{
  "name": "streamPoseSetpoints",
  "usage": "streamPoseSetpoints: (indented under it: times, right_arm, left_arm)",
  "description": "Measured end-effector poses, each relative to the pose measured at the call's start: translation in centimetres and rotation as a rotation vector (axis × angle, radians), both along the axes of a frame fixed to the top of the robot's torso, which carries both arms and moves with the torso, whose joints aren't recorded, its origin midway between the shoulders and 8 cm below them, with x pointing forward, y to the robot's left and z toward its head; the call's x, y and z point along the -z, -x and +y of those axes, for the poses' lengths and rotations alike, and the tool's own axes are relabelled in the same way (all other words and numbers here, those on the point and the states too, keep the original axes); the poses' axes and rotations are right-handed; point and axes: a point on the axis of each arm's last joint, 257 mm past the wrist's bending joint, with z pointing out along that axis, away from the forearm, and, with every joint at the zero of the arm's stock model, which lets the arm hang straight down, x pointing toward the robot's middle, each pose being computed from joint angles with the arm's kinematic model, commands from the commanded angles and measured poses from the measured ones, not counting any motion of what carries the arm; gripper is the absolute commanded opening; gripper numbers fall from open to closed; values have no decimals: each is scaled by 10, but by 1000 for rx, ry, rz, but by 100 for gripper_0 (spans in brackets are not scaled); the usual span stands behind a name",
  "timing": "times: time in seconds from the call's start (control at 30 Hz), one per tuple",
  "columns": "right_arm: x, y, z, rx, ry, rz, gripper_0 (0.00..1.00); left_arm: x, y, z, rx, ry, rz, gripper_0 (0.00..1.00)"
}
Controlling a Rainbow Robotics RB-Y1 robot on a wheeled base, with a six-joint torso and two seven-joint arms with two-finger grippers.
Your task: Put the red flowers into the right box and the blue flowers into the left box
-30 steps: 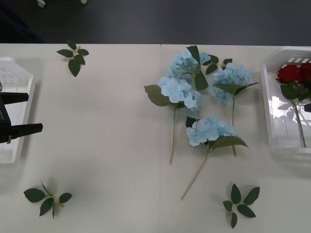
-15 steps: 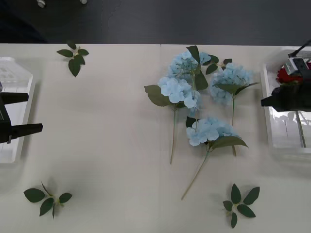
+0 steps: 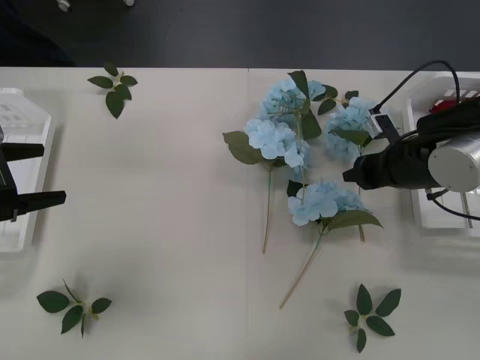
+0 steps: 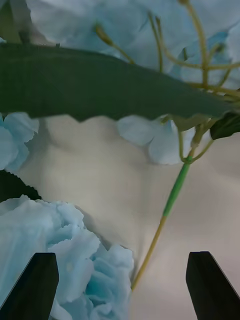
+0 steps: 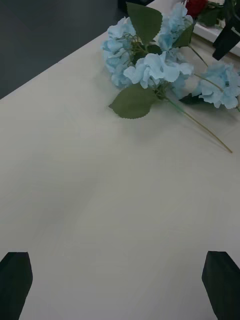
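Four pale sky-blue artificial hydrangea-like flower clusters (image 3: 311,142) lie bunched on the white bench (image 3: 165,217), right of its middle, none of them yet in a tray. The nearest cluster (image 3: 324,202) to the robot has its bloom just beside the right claw (image 3: 351,177), and its thin green stem (image 3: 301,271) runs away from the bloom diagonally toward the robot and to the left. The rightmost cluster (image 3: 356,124) has a stem running nearly straight toward the robot, passing under the claw.

In the right wrist view, the claw's two black fingertips (image 4: 32,285) stand wide apart, holding nothing, with a green-and-tan stem (image 4: 162,225) lying between them and a blue bloom (image 4: 60,250) close against one finger; a broad dark green leaf (image 4: 100,85) crosses just beyond. So the stem sits inside the gap but slants across it, not square to the fingers, and I judge a small turn or shift would help before closing.

The left claw (image 3: 34,174) hangs parked, released and empty, over the white shallow plastic tray at the left edge (image 3: 22,105), well apart from the flowers. The right arm is clearly nearer. Deep-red artificial roses (image 3: 442,106) peek out in the white tray on the right (image 3: 442,217), behind the right arm. Loose green leaf sprigs (image 3: 114,86) lie scattered near the bench's corners.
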Motion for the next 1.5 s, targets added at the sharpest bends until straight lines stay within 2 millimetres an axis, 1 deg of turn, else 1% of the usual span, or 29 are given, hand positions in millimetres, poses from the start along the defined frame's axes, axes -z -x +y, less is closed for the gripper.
streamPoseSetpoints:
  times: [0.2, 0.3, 0.37, 0.5, 0.67, 1.03, 1.33, 1.5]
  right_arm:
    - [32, 5, 0, 12, 15, 36, 75]
    - [41, 4, 0, 24, 15, 48, 76]
    - [44, 3, 1, 29, 11, 47, 75]
    - [40, -6, 7, 32, -17, 9, 75]
    - [36, -18, 2, 75, -42, -30, 75]
    - [47, -22, -25, 124, 2, -23, 75]
    - [44, -25, -25, 125, -6, -39, 75]
    - [43, -28, -30, 121, 23, -55, 75]
  left_arm:
    - [0, 0, 0, 0, 0, 0, 100]
    - [0, 0, 0, 0, 0, 0, 100]
    - [0, 0, 0, 0, 0, 0, 100]
    - [0, 0, 0, 0, 0, 0, 100]
    - [0, 0, 0, 0, 0, 0, 100]
    - [0, 0, 0, 0, 0, 0, 100]
    - [0, 0, 0, 0, 0, 0, 100]
    - [0, 0, 0, 0, 0, 0, 100]
